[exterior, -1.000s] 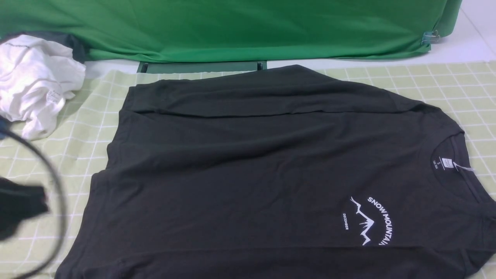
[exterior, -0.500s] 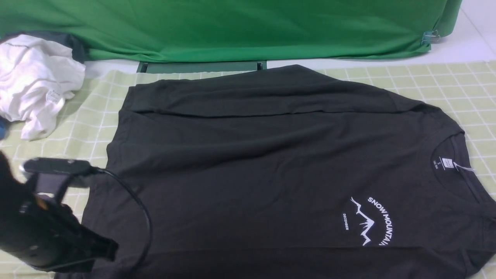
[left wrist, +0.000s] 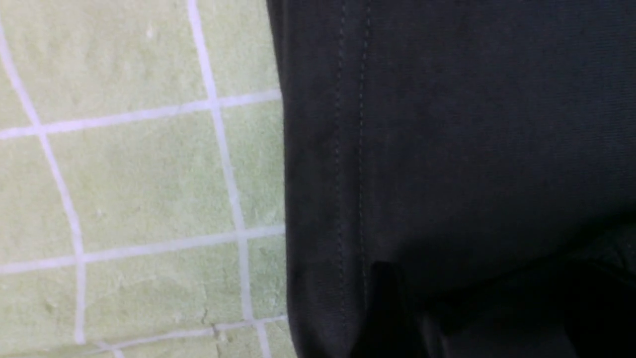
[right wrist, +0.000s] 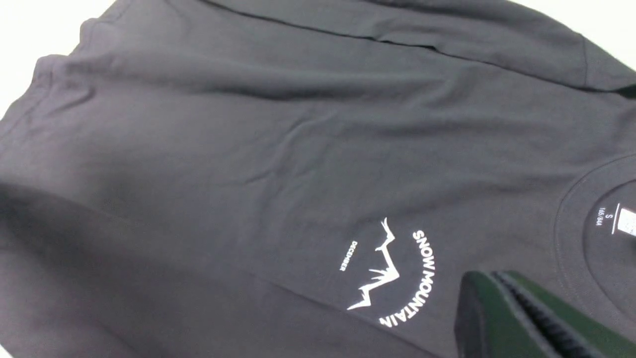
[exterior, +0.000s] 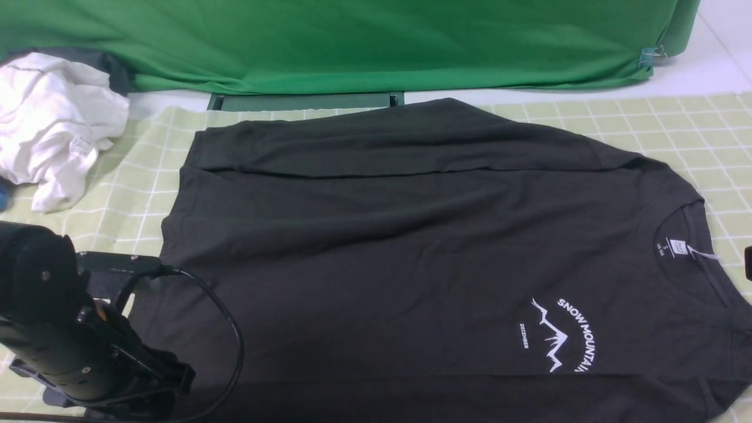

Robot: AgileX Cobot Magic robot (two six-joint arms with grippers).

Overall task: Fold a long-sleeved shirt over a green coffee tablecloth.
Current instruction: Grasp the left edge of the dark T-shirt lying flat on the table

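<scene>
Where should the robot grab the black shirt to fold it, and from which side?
By the hem, the stitched edge on the robot's left. Come in low from the left, over the bare checked cloth. The shirt lies flat with its collar to the right, so that straight, free edge looks easiest to pinch and lift across.
</scene>
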